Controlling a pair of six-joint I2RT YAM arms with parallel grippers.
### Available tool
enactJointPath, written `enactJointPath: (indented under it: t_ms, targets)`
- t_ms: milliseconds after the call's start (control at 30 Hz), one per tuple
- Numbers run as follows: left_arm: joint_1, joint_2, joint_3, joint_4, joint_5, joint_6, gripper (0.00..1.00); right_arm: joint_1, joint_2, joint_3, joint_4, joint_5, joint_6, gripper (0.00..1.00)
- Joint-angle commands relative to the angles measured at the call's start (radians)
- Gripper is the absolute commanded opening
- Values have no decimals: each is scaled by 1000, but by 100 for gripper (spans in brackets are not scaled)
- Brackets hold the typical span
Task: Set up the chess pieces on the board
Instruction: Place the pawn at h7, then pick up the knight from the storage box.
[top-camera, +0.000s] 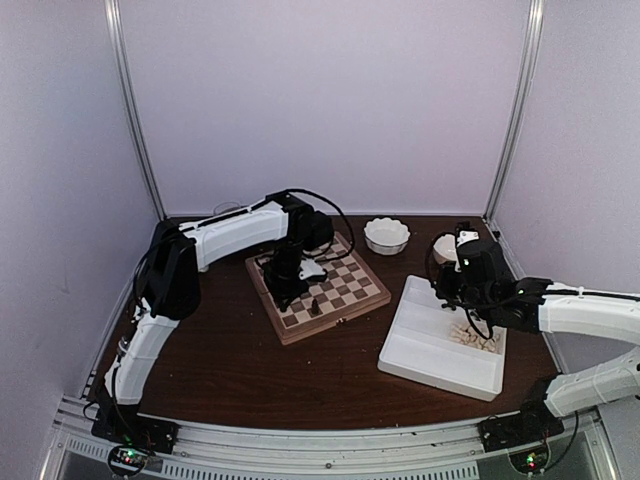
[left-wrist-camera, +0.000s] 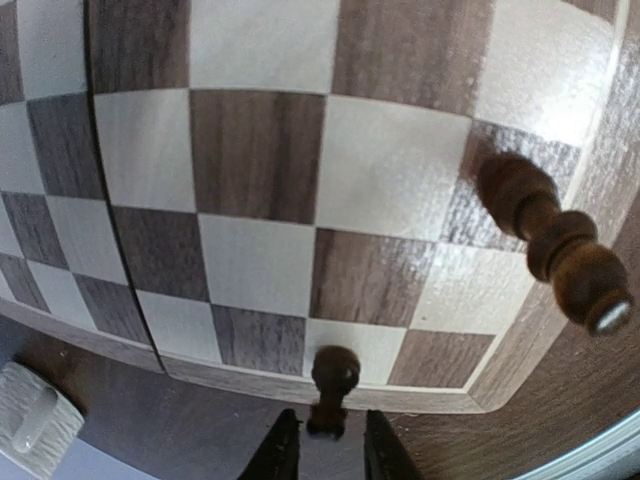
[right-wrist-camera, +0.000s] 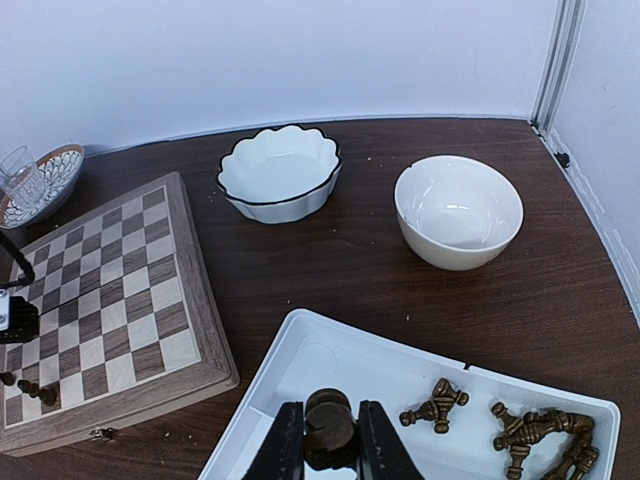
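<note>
Where the left arm bends in over the dark wooden counter (top-camera: 250, 370), its left claw (top-camera: 286, 284) hangs low over the left part of the board (top-camera: 352, 284), a cream-and-brown checkered square lying at an angle left of centre. Seen from the wrist, the two fingertips stand close on either side of a small dark pawn (left-wrist-camera: 334, 378) at the board's edge row. I cannot tell whether they press it or leave a sliver of space. Further right on the same board, a taller dark piece (left-wrist-camera: 556, 240) stands alone by the border, well apart from the pawn. From above, the arm and claw hide much of the board's left half.

Beyond the board's far left corner sits a patterned dish (right-wrist-camera: 50, 170) with a clear glass in it. Right of the board, towards the back, stands a scalloped white bowl (top-camera: 386, 235). Just right of it is a plain white bowl (right-wrist-camera: 458, 210), which the right arm partly covers in the overhead view. Nearer the front lies a white divided tray (top-camera: 430, 350).

The right claw (right-wrist-camera: 330, 440) hovers over the tray, closed on a round dark chess piece (right-wrist-camera: 328, 425). Loose brown pieces (right-wrist-camera: 535, 435) lie jumbled in the tray's right-hand section
</note>
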Motion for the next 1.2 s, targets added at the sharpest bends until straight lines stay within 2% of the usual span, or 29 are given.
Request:
enactJointPath:
  t_ms: [0,100,167,400,500,600,667,833,900,1033,1167]
  targets:
    - [5,10,41,-32,13,-5,33,-4,-8,-2,19,29,-6,0]
    - [5,7,54,-35,9,-11,47,-4,-6,-1,19,30,-7,0]
    - [5,3,63,-33,16,-14,51,-4,-4,0,19,28,-8,0]
    - [5,-114,36,11,22,-44,55,-4,-9,-1,23,10,-12,0]
    - [5,-228,-59,89,18,-65,55,-4,-15,-3,29,-8,-19,0]
    - [3,-355,-182,192,22,-75,61,-4,-24,-8,41,-33,-27,0]
    - [1,-446,-288,286,33,-98,66,-4,-34,-11,45,-56,-34,0]
    - [-27,-695,-603,593,106,-94,72,-4,-54,-17,95,-173,-21,0]
    - [-40,-778,-718,728,123,-100,73,-4,-57,-20,125,-259,-18,0]
    - [-52,-946,-987,1064,244,-120,89,-5,-81,-41,221,-468,-17,0]
    - [-52,-1114,-1265,1394,262,-97,97,-3,-102,-64,314,-672,-5,0]
